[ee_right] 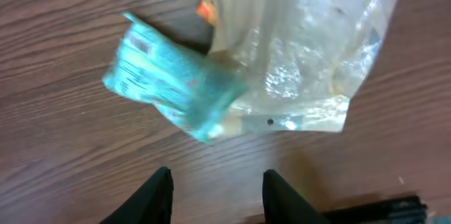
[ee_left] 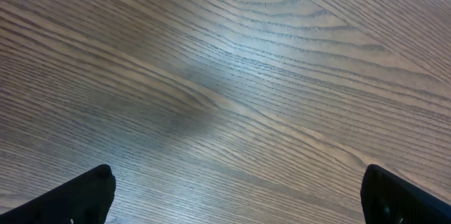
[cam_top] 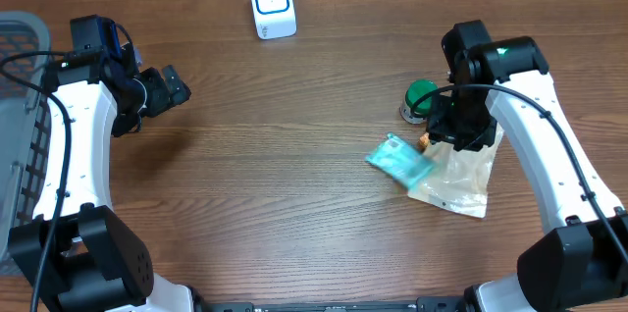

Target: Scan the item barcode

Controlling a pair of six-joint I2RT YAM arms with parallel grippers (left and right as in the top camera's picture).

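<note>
You look down on one brown wood-grain table (cam_top: 294, 155), its grain running across the frame, with a tan strip of wall along the far edge and a grey slatted basket (cam_top: 22, 32) at the left border.

Count two arms, one to each side. One white scanner (cam_top: 272, 3) with a blue-lit face stands near the far edge, well apart from everything else.

On your right side lie one teal packet (cam_top: 397, 158), one clear plastic bag (cam_top: 456, 180), one green round object (cam_top: 422, 96) and one small orange scrap (cam_top: 422, 140). The packet touches the bag's near corner and is crumpled at that end. The scrap sits at the bag's edge, between the packet and the green object. What the scrap is cannot be told.

Your right gripper (ee_right: 218, 197) hangs above the bag and packet. Its two dark fingers (ee_right: 156, 197) stand a modest way apart with only bare wood between them; it holds nothing.

Your left gripper (ee_left: 236, 196) hovers over bare table on the left, far from the packet. Its fingers (ee_left: 84, 199) are spread wide to the frame's lower corners and it, too, is empty.
</note>
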